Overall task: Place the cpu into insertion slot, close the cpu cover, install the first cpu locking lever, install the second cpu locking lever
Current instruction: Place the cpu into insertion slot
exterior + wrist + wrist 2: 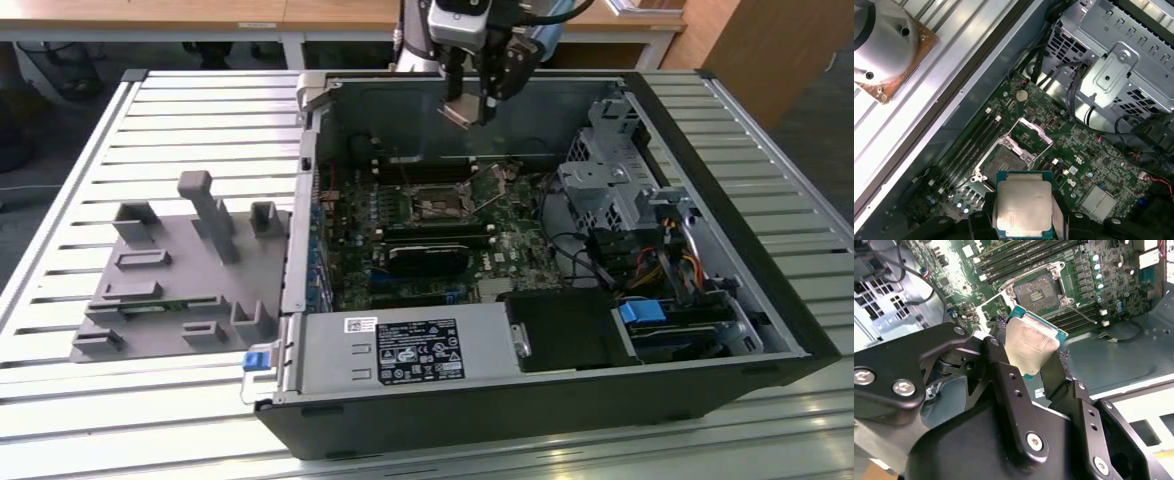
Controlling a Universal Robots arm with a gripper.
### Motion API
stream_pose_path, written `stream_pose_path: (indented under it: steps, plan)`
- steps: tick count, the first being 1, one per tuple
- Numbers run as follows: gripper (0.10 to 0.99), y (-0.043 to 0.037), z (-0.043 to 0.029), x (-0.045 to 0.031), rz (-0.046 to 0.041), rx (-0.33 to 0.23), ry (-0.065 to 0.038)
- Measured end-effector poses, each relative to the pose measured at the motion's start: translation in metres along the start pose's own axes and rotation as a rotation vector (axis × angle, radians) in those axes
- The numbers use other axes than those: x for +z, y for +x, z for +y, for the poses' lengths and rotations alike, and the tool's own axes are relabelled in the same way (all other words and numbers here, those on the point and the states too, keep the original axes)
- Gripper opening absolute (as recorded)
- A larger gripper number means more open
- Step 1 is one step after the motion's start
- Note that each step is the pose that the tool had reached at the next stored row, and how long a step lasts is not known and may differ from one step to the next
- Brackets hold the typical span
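Note:
My gripper (pixel 470 112) hangs above the open computer case (pixel 534 410), near its back wall, shut on the cpu (pixel 461 110). In both wrist views the cpu (pixel 1029 342) (pixel 1023 207) is a silvery square chip with a tan-green rim, clamped by two edges between the black fingers (pixel 1001 365). The insertion slot (pixel 438 206) (pixel 1001 162) (pixel 1041 289) lies open on the green motherboard below, dark pin field exposed, well apart from the chip. The cpu cover (pixel 1030 131) stands tilted up at the slot's edge. A thin locking lever (pixel 1085 315) sticks out beside the slot.
Black memory slots (pixel 427 240) sit in front of the slot. A metal drive cage (pixel 614 190) with cables fills the case's side at the exterior view's right. The power supply (pixel 414 350) is at the front. A grey fixture (pixel 174 270) rests on the slatted table (pixel 80 420).

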State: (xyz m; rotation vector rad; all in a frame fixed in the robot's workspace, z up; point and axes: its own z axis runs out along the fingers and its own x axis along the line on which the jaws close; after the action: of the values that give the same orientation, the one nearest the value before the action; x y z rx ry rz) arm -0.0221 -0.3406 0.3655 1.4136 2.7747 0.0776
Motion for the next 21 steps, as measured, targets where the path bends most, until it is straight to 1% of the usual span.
stream_pose_path:
  steps: [5, 11, 21]
  plan:
    - [0.525, 0.0002, 0.0001, 0.0009, -0.0062, 0.055, 0.002]
    - [0.525, 0.0005, 0.0002, 0.0021, -0.0108, 0.111, 0.004]
    - [0.525, 0.0006, 0.0002, 0.0044, -0.0195, 0.219, 0.006]
